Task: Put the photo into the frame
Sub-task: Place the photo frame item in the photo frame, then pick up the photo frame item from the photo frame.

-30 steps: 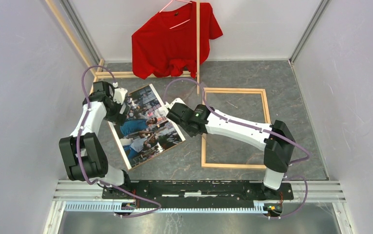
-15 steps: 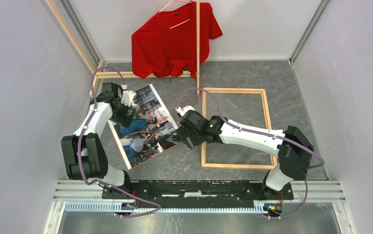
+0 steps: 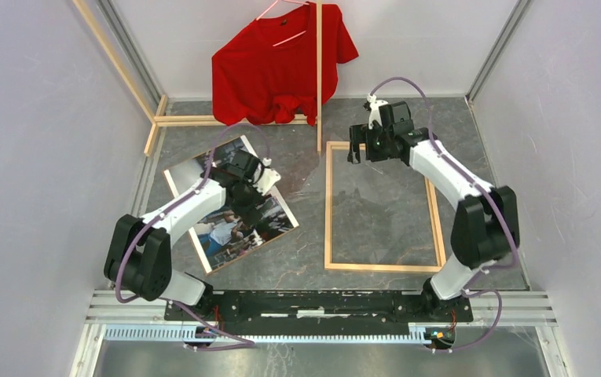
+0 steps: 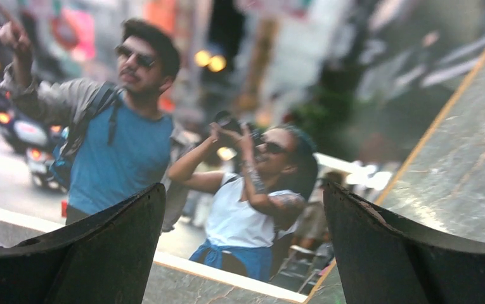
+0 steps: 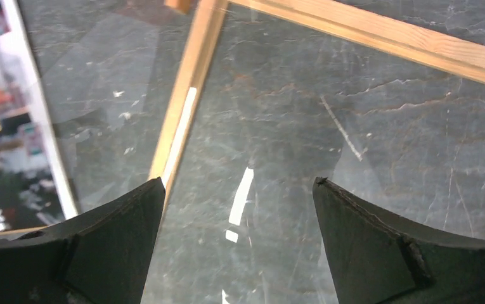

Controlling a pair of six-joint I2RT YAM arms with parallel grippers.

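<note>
Glossy photo point(image 3: 226, 236), light-wood frame point(image 3: 328, 212)

No text, label, brand or number can be read in any view; the signs and lights behind the people in the photo point(image 4: 239, 120) are blurred into patches of colour; a dark tag at the collar of the red shirt point(image 3: 262, 75) is too small to read.

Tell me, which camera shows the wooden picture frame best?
The top external view: the whole frame lies flat, all four sides visible. The right wrist view shows only one corner up close. The left wrist view shows the photo instead.
</note>
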